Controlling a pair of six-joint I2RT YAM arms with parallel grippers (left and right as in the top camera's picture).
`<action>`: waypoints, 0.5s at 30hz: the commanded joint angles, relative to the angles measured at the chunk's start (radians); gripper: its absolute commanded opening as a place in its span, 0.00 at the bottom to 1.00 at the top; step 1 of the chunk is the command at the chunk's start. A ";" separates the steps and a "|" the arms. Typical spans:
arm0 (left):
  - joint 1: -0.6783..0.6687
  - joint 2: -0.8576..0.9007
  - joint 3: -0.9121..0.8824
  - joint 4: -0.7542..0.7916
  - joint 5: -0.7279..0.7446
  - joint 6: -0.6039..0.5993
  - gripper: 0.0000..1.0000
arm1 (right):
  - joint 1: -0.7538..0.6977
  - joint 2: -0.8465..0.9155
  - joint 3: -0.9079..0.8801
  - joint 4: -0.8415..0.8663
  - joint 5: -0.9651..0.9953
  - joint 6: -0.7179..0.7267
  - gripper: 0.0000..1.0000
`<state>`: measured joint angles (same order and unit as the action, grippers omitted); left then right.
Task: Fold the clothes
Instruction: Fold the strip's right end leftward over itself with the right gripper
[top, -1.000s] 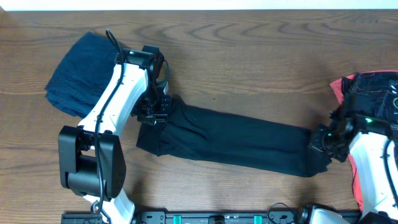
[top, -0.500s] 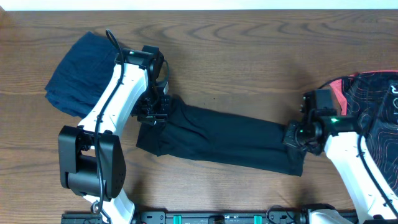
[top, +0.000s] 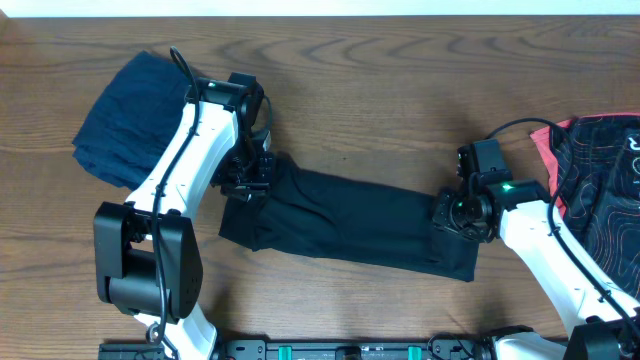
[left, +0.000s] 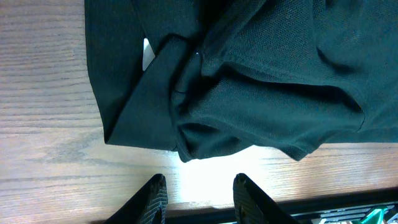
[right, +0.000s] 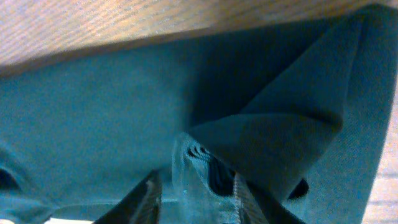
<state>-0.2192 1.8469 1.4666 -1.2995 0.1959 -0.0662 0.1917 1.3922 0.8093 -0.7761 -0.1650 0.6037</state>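
Note:
The black shirt (top: 350, 225) lies mid-table as a long folded band, its left part bunched in folds (left: 267, 81). My left gripper (top: 247, 182) hangs over that left end. In the left wrist view it (left: 200, 186) stands open, with only bare wood between the fingers and the shirt's edge just ahead of the tips. My right gripper (top: 452, 215) sits on the band's right end. Seen from the right wrist, its jaws (right: 198, 193) stand apart with a loose fold of the shirt (right: 93, 112) rising between them.
A navy garment pile (top: 125, 120) lies at the back left, partly under my left arm. A black-and-coral patterned garment (top: 600, 160) lies at the right edge. The wooden table (top: 400, 90) shows behind the shirt.
My right gripper has travelled left, carrying the shirt's right end with it and shortening the band. Its jaws have parted. The left arm has not moved.

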 joint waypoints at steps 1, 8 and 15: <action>0.004 -0.015 -0.002 0.000 0.002 0.010 0.37 | -0.026 -0.034 0.024 0.000 -0.026 -0.047 0.41; 0.004 -0.015 -0.002 0.000 0.002 0.010 0.37 | -0.209 -0.152 0.051 -0.036 -0.023 -0.105 0.23; 0.004 -0.015 -0.002 0.013 0.002 0.010 0.37 | -0.314 -0.106 -0.005 -0.052 -0.019 -0.111 0.02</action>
<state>-0.2192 1.8469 1.4666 -1.2877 0.1959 -0.0662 -0.1108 1.2556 0.8391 -0.8356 -0.1837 0.5068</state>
